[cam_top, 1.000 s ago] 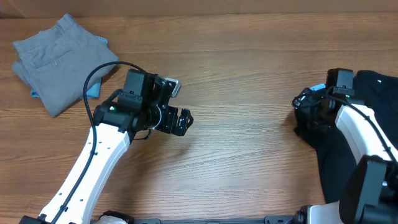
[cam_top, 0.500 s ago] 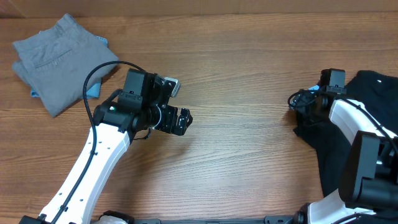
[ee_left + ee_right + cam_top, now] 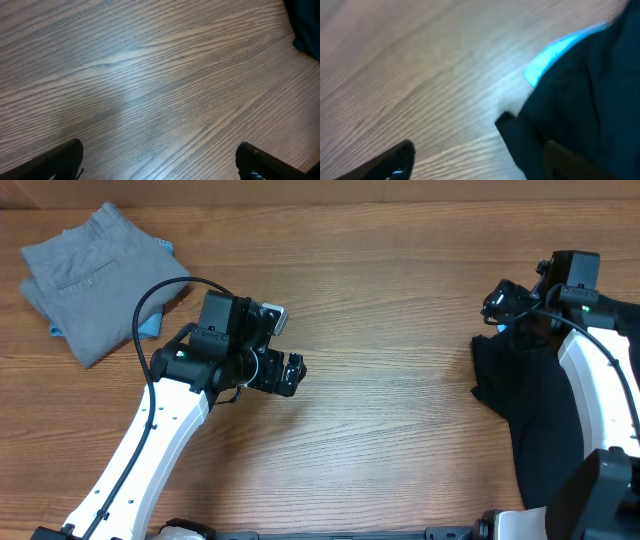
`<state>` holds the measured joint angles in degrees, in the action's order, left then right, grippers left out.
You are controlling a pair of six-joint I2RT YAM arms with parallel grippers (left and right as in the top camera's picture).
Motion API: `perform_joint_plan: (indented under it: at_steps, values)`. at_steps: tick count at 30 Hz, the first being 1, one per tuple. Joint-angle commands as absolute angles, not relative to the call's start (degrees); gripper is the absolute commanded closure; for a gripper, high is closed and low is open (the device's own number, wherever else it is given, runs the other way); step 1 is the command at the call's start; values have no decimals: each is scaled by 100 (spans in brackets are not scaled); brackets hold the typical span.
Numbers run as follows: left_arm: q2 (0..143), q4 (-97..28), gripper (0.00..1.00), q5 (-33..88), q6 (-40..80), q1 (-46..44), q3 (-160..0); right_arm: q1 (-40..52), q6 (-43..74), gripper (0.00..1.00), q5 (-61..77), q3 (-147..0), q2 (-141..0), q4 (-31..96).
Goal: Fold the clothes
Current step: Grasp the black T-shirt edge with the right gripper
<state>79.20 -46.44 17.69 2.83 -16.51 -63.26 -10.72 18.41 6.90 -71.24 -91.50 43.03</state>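
The black T-shirt [image 3: 560, 420] lies bunched at the table's right edge. Its left edge also shows in the right wrist view [image 3: 580, 100] and as a dark corner in the left wrist view [image 3: 306, 25]. My right gripper [image 3: 503, 302] hovers open over the shirt's far left edge. In its wrist view [image 3: 481, 150] one finger is over bare wood and the other over black cloth, gripping nothing. A blurred light-blue strip [image 3: 562, 50] shows beside the shirt's edge. My left gripper [image 3: 291, 373] is open and empty over bare wood mid-table [image 3: 160, 150].
Folded grey trousers [image 3: 90, 275] [image 3: 160, 300] lie at the far left corner with a bit of light-blue cloth [image 3: 150, 326] peeking out beneath them. A black cable loops over the left arm. Bare wooden tabletop [image 3: 390, 380] spans the middle.
My right gripper has swung from the shirt's left edge toward the far right side. The shirt's left edge stays on the table. The left arm has not moved.
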Motion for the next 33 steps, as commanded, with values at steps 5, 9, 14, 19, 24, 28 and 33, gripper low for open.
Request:
perform_joint_plan:
  at_steps: [5, 9, 14, 19, 24, 28, 33]
  values:
    - [7940, -4617, 0, 1258, 165, -1664, -6473, -923, 2174, 26, 764, -6875, -9898, 4340]
    - [7940, -4611, 0, 1181, 165, -1664, -6473, -777, 2237, 28, 749, -6858, -10361, 4250]
    - [7940, -4611, 0, 1184, 167, -1664, -6473, -744, 2283, 34, 550, -6858, -10554, 4104]
    - [7940, -4630, 0, 1186, 169, -1664, -6473, -781, 2423, 61, 252, -6860, -10556, 4171]
    - [7940, -4628, 0, 1186, 169, -1664, -6473, -832, 2403, 24, 113, -6860, -10556, 4174]
    - [7940, -4628, 0, 1186, 169, -1664, -6473, -832, 2403, 24, -239, -6858, -10558, 4125]
    - [7940, -4626, 0, 1186, 169, -1664, -6473, -832, 2405, 34, -250, -6858, -10558, 3968]
